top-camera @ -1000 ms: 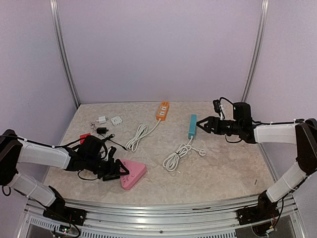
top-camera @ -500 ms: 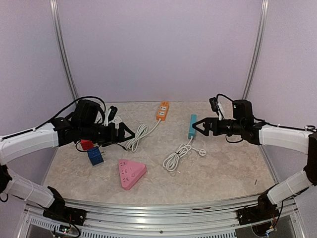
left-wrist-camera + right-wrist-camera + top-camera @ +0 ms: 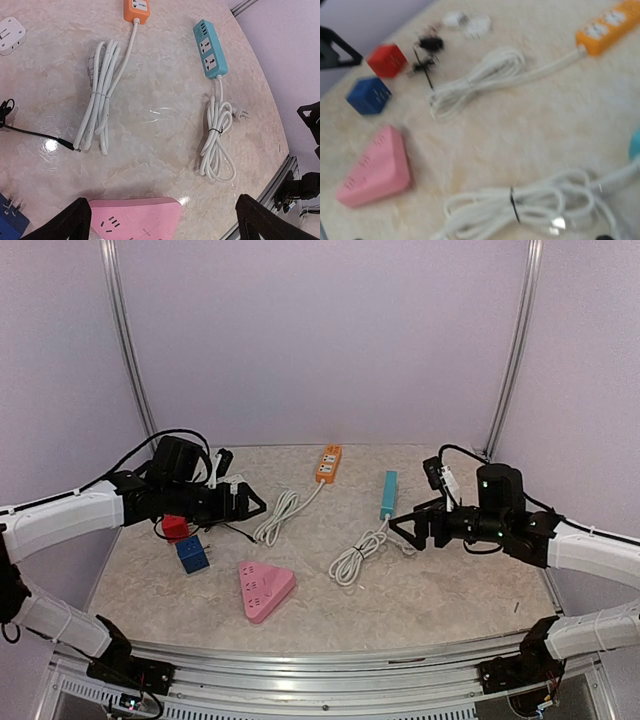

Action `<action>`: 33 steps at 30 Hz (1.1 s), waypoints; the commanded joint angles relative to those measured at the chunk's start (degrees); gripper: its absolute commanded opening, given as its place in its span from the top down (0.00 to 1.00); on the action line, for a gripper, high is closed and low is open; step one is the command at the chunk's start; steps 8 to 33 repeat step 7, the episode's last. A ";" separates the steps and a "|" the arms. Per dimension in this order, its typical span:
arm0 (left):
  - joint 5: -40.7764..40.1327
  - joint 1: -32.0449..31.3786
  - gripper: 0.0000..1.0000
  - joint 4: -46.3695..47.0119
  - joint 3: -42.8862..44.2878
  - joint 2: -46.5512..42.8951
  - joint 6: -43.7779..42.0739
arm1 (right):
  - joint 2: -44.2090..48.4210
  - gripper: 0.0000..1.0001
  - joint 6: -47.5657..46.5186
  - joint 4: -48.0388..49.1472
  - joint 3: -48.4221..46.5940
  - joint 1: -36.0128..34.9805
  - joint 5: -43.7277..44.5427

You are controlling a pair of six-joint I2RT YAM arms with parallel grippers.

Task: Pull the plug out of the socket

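Note:
The pink triangular socket [image 3: 266, 588] lies flat near the table's front left, with nothing plugged into it; the left wrist view shows its empty slots [image 3: 135, 226]. A blue cube plug [image 3: 193, 555] lies on the table to its left, apart from it, prongs showing [image 3: 10, 222]. My left gripper [image 3: 255, 504] hovers open behind the socket, which sits low between its fingertips [image 3: 67, 225]. My right gripper [image 3: 405, 530] hangs open above the coiled white cord [image 3: 355, 558], holding nothing. The right wrist view is blurred but shows socket [image 3: 372, 170] and plug [image 3: 367, 95].
A red cube [image 3: 174, 527] sits behind the blue plug. An orange power strip [image 3: 328, 463] and a teal one [image 3: 387, 494] lie at the back, each with a bundled white cord. A white adapter [image 3: 10, 35] and a thin black cable [image 3: 35, 132] lie at the left.
My left gripper rose from the pink socket and moved straight back, opening; the blue plug now lies on the table. My right gripper opened and moved nearer, from the teal strip to over its cord.

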State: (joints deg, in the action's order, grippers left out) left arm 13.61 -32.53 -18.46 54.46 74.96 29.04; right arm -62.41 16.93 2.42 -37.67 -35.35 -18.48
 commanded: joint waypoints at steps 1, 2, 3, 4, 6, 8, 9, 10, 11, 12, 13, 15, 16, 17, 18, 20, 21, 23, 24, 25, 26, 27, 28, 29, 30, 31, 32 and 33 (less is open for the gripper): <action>-0.68 -1.03 0.01 2.39 -1.81 2.13 -1.35 | 3.04 0.00 0.82 0.35 4.70 -1.58 4.49; -0.72 -1.16 0.01 2.84 -1.81 2.28 -1.35 | 3.67 0.00 1.03 0.50 5.29 -1.78 4.80; -0.88 -1.29 0.01 3.43 -1.79 2.42 -1.29 | 3.92 0.00 1.20 0.49 5.60 -1.96 5.03; -1.00 -1.30 0.01 3.89 -1.69 2.47 -1.17 | 4.04 0.00 1.27 0.42 5.73 -2.07 5.13; -1.40 -1.38 0.01 4.02 -1.27 2.54 -1.13 | 4.14 0.00 1.46 0.45 5.84 -2.11 5.35; -1.51 -1.39 0.01 4.11 -1.13 2.64 -1.21 | 4.14 0.00 1.52 0.67 5.93 -2.17 5.42; -1.51 -1.39 0.01 4.11 -1.13 2.64 -1.21 | 4.14 0.00 1.52 0.67 5.93 -2.17 5.42; -1.51 -1.39 0.01 4.11 -1.13 2.64 -1.21 | 4.14 0.00 1.52 0.67 5.93 -2.17 5.42; -1.51 -1.39 0.01 4.11 -1.13 2.64 -1.21 | 4.14 0.00 1.52 0.67 5.93 -2.17 5.42; -1.51 -1.39 0.01 4.11 -1.13 2.64 -1.21 | 4.14 0.00 1.52 0.67 5.93 -2.17 5.42; -1.51 -1.39 0.01 4.11 -1.13 2.64 -1.21 | 4.14 0.00 1.52 0.67 5.93 -2.17 5.42; -1.51 -1.39 0.01 4.11 -1.13 2.64 -1.21 | 4.14 0.00 1.52 0.67 5.93 -2.17 5.42; -1.51 -1.39 0.01 4.11 -1.13 2.64 -1.21 | 4.14 0.00 1.52 0.67 5.93 -2.17 5.42; -1.51 -1.39 0.01 4.11 -1.13 2.64 -1.21 | 4.14 0.00 1.52 0.67 5.93 -2.17 5.42; -1.51 -1.39 0.01 4.11 -1.13 2.64 -1.21 | 4.14 0.00 1.52 0.67 5.93 -2.17 5.42; -1.51 -1.39 0.01 4.11 -1.13 2.64 -1.21 | 4.14 0.00 1.52 0.67 5.93 -2.17 5.42; -1.51 -1.39 0.01 4.11 -1.13 2.64 -1.21 | 4.14 0.00 1.52 0.67 5.93 -2.17 5.42; -1.51 -1.39 0.01 4.11 -1.13 2.64 -1.21 | 4.14 0.00 1.52 0.67 5.93 -2.17 5.42; -1.51 -1.39 0.01 4.11 -1.13 2.64 -1.21 | 4.14 0.00 1.52 0.67 5.93 -2.17 5.42; -1.51 -1.39 0.01 4.11 -1.13 2.64 -1.21 | 4.14 0.00 1.52 0.67 5.93 -2.17 5.42; -1.51 -1.39 0.01 4.11 -1.13 2.64 -1.21 | 4.14 0.00 1.52 0.67 5.93 -2.17 5.42; -1.51 -1.39 0.01 4.11 -1.13 2.64 -1.21 | 4.14 0.00 1.52 0.67 5.93 -2.17 5.42; -1.51 -1.39 0.01 4.11 -1.13 2.64 -1.21 | 4.14 0.00 1.52 0.67 5.93 -2.17 5.42; -1.51 -1.39 0.01 4.11 -1.13 2.64 -1.21 | 4.14 0.00 1.52 0.67 5.93 -2.17 5.42; -1.51 -1.39 0.01 4.11 -1.13 2.64 -1.21 | 4.14 0.00 1.52 0.67 5.93 -2.17 5.42; -1.51 -1.39 0.01 4.11 -1.13 2.64 -1.21 | 4.14 0.00 1.52 0.67 5.93 -2.17 5.42; -1.51 -1.39 0.01 4.11 -1.13 2.64 -1.21 | 4.14 0.00 1.52 0.67 5.93 -2.17 5.42; -1.51 -1.39 0.01 4.11 -1.13 2.64 -1.21 | 4.14 0.00 1.52 0.67 5.93 -2.17 5.42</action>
